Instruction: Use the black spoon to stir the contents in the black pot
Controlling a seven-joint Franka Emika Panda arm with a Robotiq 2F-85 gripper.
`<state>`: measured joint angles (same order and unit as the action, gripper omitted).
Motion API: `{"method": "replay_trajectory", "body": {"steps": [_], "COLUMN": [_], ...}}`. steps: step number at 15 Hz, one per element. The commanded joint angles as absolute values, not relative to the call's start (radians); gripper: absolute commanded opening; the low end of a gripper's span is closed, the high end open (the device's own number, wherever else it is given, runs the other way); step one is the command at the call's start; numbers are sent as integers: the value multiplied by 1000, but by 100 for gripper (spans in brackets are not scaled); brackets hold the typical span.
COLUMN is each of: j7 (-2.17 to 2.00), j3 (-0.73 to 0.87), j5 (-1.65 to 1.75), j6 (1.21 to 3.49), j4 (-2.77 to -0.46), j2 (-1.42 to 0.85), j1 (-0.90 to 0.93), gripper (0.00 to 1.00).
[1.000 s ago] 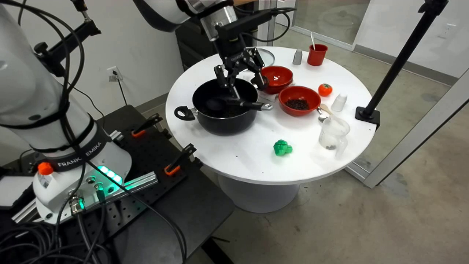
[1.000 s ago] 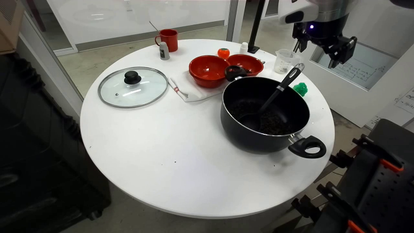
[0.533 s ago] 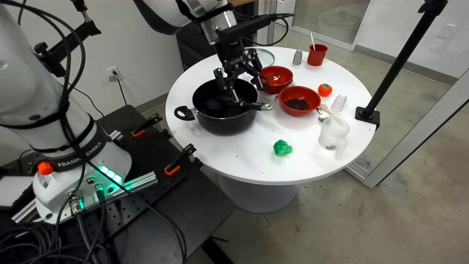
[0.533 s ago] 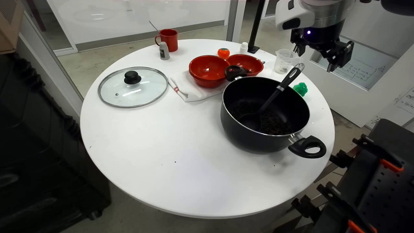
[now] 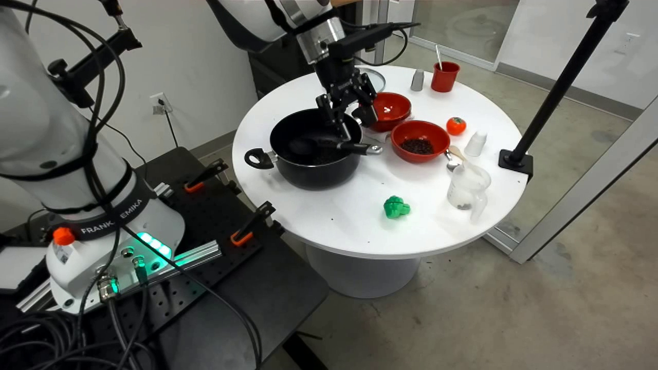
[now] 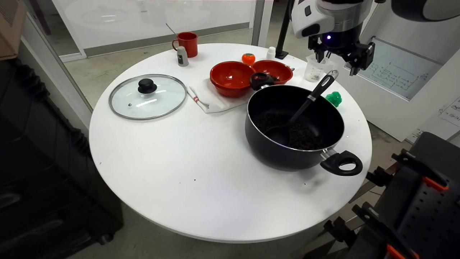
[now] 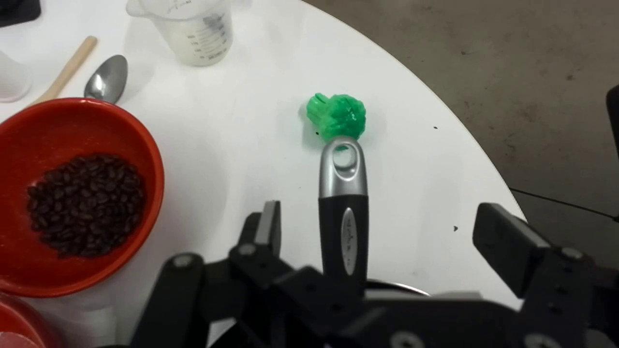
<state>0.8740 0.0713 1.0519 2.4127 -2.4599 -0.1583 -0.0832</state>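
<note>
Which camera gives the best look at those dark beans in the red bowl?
The wrist view: it looks closely down into the red bowl, so single beans stand out. Both exterior views show them smaller, as a dark patch; in an exterior view only a bit shows, just beyond the black pot.

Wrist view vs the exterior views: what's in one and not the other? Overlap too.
Wrist view only: the marks on the oval badge on the black spoon.

Both exterior views, not the wrist view: the spoon's head inside the black pot, the tomato, the red mug and the glass lid.

Shared: the spoon's handle, a strip of the pot's rim, the open gripper, the green broccoli, the measuring cup and the red bowl of dark beans.
</note>
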Motion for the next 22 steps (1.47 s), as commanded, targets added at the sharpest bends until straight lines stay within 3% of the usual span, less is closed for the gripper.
{"method": "replay_trajectory", "body": {"steps": [1, 6, 7, 9, 14, 15, 16, 17, 19, 22], "j7": [927, 935, 935, 932, 949, 954, 957, 961, 969, 979], "j3": [72, 66, 64, 62, 57, 57, 56, 56, 55, 50], "j5": [1067, 1055, 1053, 1058, 1059, 1061, 1060, 1056, 1050, 1013], "j6": [2404, 2377, 2373, 2372, 2379, 2384, 2386, 2387, 2387, 2355], "j4": [-2382, -2341, -2338, -2336, -2351, -2355, -2355, -2356, -2357, -2357], "j2": [-253, -340, -349, -359, -343, -340, -338, -337, -334, -321], "j1": [-98, -110, -110, -110, -113, -114, -115, -116, -118, -116], "gripper": [100, 100, 75, 71, 34, 56, 23, 22, 8, 8]}}
